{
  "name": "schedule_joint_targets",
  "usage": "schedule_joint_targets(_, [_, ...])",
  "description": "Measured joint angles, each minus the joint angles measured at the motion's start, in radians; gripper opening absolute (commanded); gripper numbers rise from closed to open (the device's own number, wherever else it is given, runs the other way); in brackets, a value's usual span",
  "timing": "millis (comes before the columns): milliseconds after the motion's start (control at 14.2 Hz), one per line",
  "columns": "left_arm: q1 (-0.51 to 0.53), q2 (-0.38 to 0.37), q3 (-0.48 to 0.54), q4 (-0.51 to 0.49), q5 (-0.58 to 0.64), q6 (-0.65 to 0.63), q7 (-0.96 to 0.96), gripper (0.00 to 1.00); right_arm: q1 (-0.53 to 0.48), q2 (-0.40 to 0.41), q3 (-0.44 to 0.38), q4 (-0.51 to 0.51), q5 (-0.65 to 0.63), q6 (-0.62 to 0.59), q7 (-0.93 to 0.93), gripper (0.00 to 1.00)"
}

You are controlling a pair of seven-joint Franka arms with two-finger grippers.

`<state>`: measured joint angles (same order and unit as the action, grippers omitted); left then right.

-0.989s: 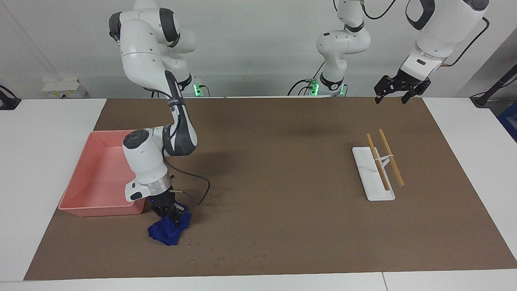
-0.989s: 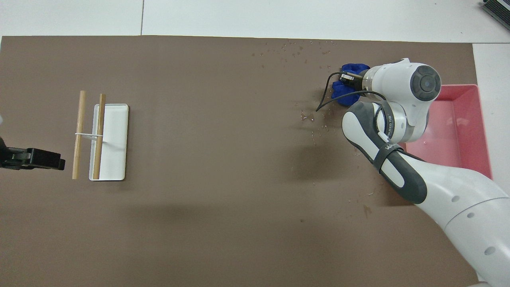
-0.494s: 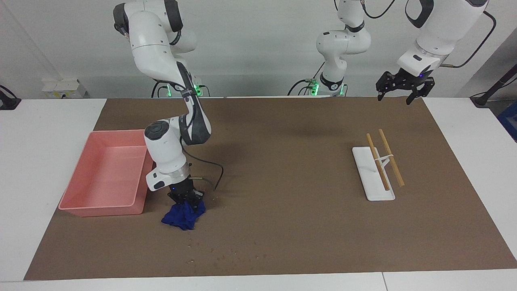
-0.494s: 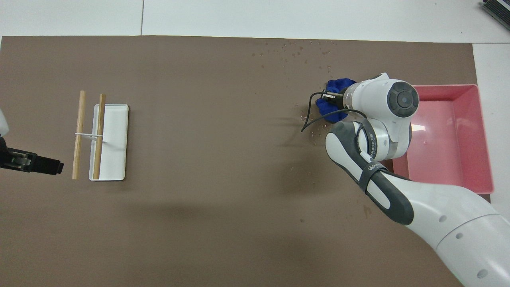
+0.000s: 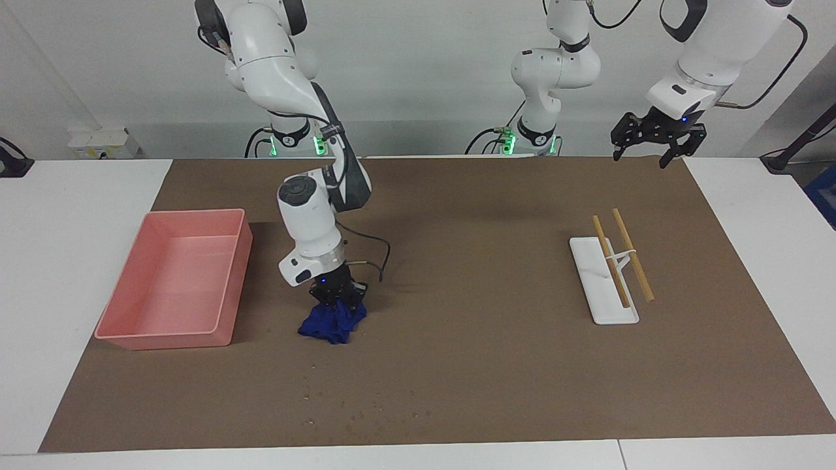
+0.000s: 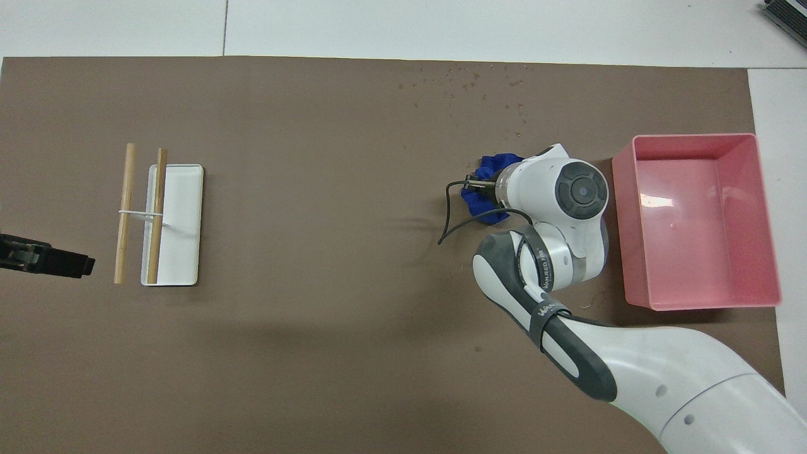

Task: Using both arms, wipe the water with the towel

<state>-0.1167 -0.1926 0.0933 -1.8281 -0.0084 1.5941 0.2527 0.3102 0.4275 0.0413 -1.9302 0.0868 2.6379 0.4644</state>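
Right claw (image 5: 337,301) has dragged the towel (image 5: 332,323) away from the tray (image 5: 219,333).

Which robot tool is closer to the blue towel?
Right. The right tool is shut on the towel, pressing it onto the mat. The left tool waits open above the mat's edge, past the white rack.

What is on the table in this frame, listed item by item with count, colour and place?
towel: one, deep blue, bunched on the mat beside the tray
water: scattered small droplets, clear, on the mat farther from the robots than the towel
tray: one, pink, at the right arm's end
rack: one, white, two wooden sticks across it, toward the left arm's end
mat: one, brown, covering the table
right end effector: black, shut on the towel
left end effector: black, open, waiting raised over the mat's edge
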Motion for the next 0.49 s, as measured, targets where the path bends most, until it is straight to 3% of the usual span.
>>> schedule_joint_targets(494, [-0.010, -0.001, 0.003, 0.000, 0.000, 0.045, 0.000, 1.00, 0.043, -0.019, -0.001, -0.046, 0.000, 0.057, 0.038, 0.00])
